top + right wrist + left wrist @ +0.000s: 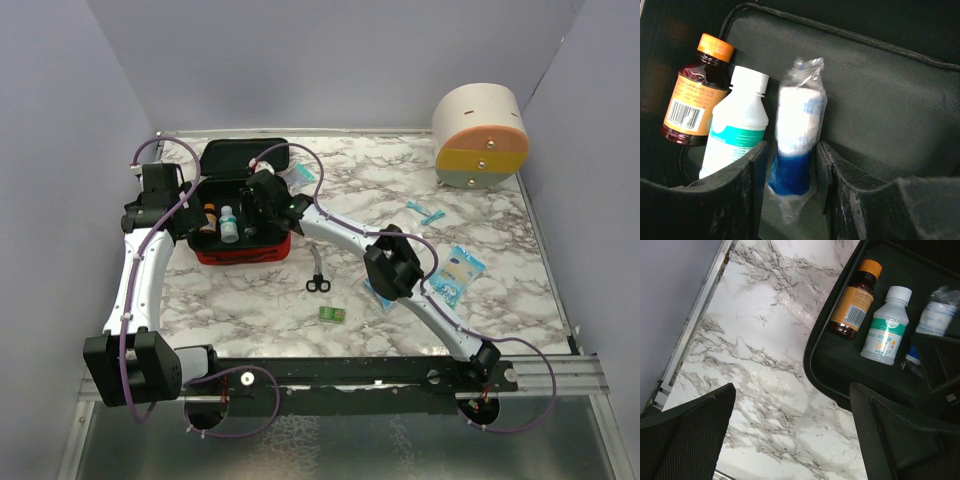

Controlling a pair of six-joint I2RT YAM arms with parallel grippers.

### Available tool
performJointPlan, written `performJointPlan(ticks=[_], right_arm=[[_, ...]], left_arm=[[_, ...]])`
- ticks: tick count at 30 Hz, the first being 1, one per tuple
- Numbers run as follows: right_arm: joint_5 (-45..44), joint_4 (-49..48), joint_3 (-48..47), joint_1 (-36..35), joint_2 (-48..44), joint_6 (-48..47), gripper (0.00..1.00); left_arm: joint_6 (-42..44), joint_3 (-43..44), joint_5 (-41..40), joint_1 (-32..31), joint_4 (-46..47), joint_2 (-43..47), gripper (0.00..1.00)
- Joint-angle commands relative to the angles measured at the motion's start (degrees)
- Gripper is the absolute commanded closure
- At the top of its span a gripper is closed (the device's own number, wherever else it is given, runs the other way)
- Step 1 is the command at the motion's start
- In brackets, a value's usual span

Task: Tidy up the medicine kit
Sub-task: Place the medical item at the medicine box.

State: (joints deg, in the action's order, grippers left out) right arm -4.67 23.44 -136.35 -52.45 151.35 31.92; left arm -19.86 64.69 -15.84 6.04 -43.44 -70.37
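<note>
- The right gripper [791, 150] reaches down into the open medicine kit [245, 250]. Its two fingers stand on either side of a clear-wrapped white and blue packet [797, 115].
- The packet is blurred, so it cannot be told whether the fingers pinch it or merely flank it.
- Just left of the packet lies a white bottle [740, 130] with a green label. Left of that is an amber bottle [692, 100] with an orange cap. Both bottles rest on the kit's black lining.
- The left gripper [792, 390] is spread wide and holds nothing. It hangs over the marble table [400, 200] just beside the kit's left edge.
- The kit sits at the far left of the table, with its lid tipped back toward the far wall.
- Near the kit's right corner lie black scissors [318, 283], and a small green packet [332, 315] lies nearer still.
- Blue sachets [458, 270] lie to the right, and a round drawer container [480, 135] stands at the far right corner.
</note>
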Motion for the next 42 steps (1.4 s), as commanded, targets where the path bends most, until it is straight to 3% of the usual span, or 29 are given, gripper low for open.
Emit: performJointPlan(ticks=[1,5,14,34,42], right_arm=[[1.81,-2.99,1.05,-0.20,-0.72,0.52,0.53],[1.81,-3.67,2.01,-0.20,-2.67,0.04,0.47],[1.90,-4.97,3.86,-0.20,-7.45,-0.63,0.46],[5.63,-4.35,2.26,-0.20,-3.09,0.76,0.47],[-0.39,-6.49,4.04,3.99,-13.62,-0.41,0.46]], left_arm=[[-0.45,0.13,1.22,0.22,-0.24,0.58,0.01],[-0.36,0.09,1.59,0.26,-0.24,0.33,0.01],[-0.18,0.01,1.92,0.39,-0.15,0.10,0.01],[0.34,0.42,2.39,0.38,-0.16,0.43,0.01],[3.69,0.97,7.21,0.23,1.83,-0.35,0.01]])
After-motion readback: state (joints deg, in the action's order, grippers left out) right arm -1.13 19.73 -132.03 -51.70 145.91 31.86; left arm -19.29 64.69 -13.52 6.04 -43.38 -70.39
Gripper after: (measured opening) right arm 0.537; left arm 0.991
